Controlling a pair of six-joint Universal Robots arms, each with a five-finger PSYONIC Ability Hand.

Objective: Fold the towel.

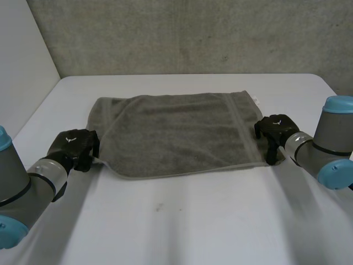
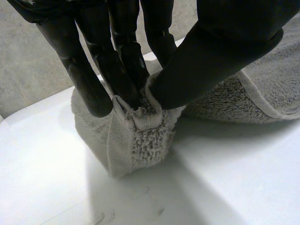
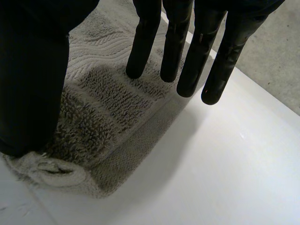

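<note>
The left hand is pictured clamped on the near-left corner of the grey towel, the hem bunched into a small peak between the thumb and the fingers. The right hand is held apart at the near-right corner: its fingers are kept straight above the side hem, away from the thumb, and nothing is gripped, though the thumb tip appears to be set down on the corner itself. Between the two hands the towel is spread across the middle of the white desk, lying mostly flat in a single layer, with its left side slightly rumpled and turned inward. The task is judged to be at its opening stage: one corner has been secured, the second grasp is not yet closed, and no fold has been made. The near edge is left to be lifted and carried over to the far edge, and any further halving is left as well.
</note>
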